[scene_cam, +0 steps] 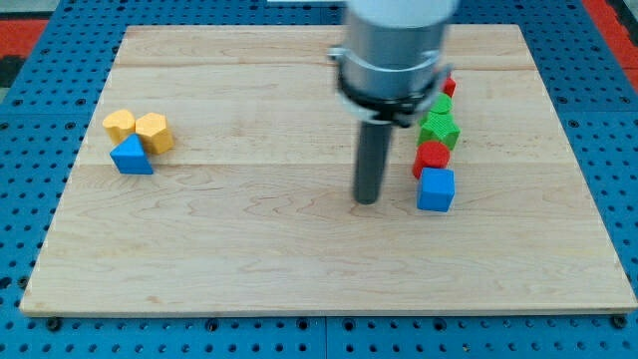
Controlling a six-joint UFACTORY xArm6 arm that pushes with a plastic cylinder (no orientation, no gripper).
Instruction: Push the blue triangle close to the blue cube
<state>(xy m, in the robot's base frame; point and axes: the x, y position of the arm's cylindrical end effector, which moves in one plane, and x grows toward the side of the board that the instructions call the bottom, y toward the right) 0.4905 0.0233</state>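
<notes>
Moving my tip [367,200] beside blue cube [436,189], blue triangle [132,157] well apart, no hand visible

- Two yellow blocks [138,128]: touching, at your view's left.
- Green blocks [438,126] and red blocks [432,156]: in a row running away from you at your view's right.
- Wooden surface [249,249].

My tip [367,199] was moving across the wooden board [249,249] near its centre, with the blue cube [436,189] just beside it at three o'clock, not touching. From the cube a column ran toward twelve o'clock: a red block [432,157], a green block [439,130], another green block [442,105] and a partly hidden red block [450,86]. Far off at nine o'clock, the blue triangle [132,157] sat against two yellow blocks [120,125] [154,132].
</notes>
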